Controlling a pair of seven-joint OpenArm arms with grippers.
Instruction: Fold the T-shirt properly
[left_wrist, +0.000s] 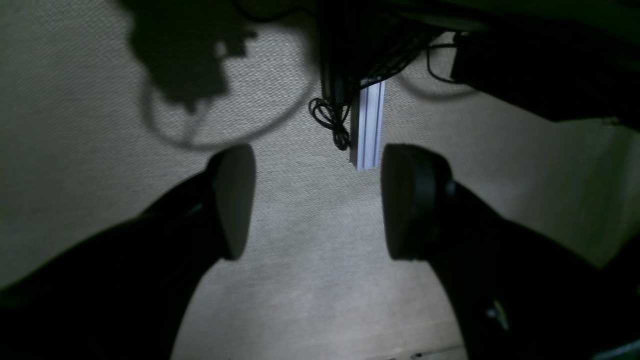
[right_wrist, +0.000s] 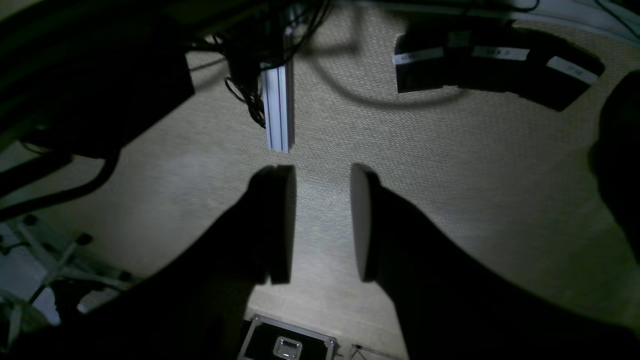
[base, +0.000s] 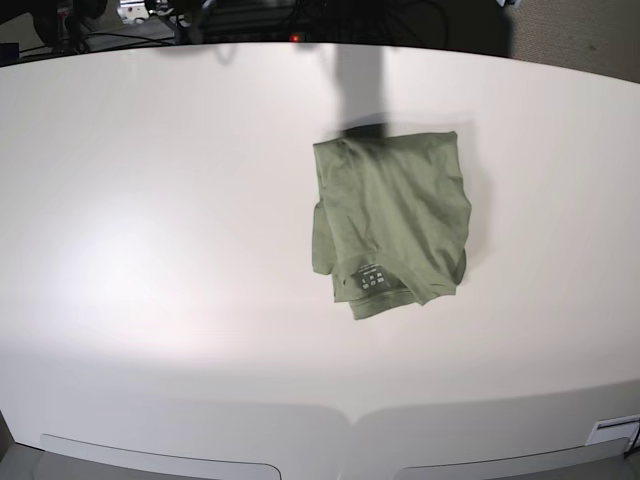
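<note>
The sage-green T-shirt (base: 392, 220) lies folded into a rough rectangle on the white table (base: 150, 200), right of the middle, with its white neck label facing up near the front edge. Neither arm shows in the base view. In the left wrist view my left gripper (left_wrist: 320, 205) is open and empty, its jaws wide apart over beige carpet. In the right wrist view my right gripper (right_wrist: 322, 225) is open and empty with a narrower gap, also over carpet. The T-shirt is out of view in both wrist views.
An aluminium post (left_wrist: 367, 125) with a tangle of black cables (left_wrist: 330, 120) stands ahead of both grippers; the post also shows in the right wrist view (right_wrist: 279, 110). A black case (right_wrist: 287, 345) lies on the floor below. Dark boxes (right_wrist: 495, 60) sit at the far right.
</note>
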